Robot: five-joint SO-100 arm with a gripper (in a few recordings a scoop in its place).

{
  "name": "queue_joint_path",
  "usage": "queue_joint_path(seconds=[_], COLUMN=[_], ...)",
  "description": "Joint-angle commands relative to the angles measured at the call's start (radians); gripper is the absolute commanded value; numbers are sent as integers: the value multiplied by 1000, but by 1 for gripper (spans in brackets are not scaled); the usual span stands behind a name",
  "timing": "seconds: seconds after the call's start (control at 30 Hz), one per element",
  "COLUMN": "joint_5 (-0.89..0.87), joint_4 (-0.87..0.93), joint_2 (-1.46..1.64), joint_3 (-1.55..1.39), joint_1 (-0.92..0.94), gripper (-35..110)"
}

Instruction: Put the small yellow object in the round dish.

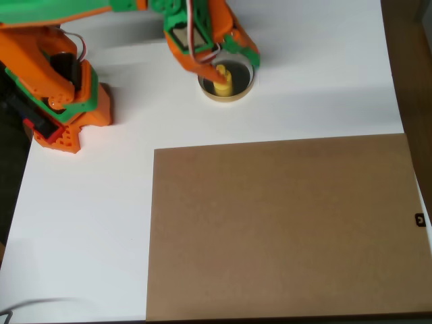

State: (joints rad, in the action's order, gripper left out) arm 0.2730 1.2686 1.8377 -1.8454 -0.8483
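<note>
One small yellow object (223,82) (in round dish (237,94)), under end effector (217,67)

White surface (88,223) is filling most of the overhead view, evenly lit. Brown board (283,229) is lying flat on it, and dark floor (412,61) is showing at right.

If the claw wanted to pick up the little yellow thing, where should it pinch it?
Probably by the narrower top part of the small yellow object, coming straight down from above. It stands inside the round dish, whose rim blocks a low sideways approach. The claw sits right over it; whether it is pinching is unclear.
</note>
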Motion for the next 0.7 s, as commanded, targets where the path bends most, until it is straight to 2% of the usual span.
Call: queue_joint_path(seconds=[0.0, 0.27, 0.67], joint_5=[40, 60, 32], joint_4=[11, -40, -114], joint_2=[69, 100, 107], joint_3=[77, 77, 15], joint_1=[137, 405, 595], gripper=[18, 19, 19])
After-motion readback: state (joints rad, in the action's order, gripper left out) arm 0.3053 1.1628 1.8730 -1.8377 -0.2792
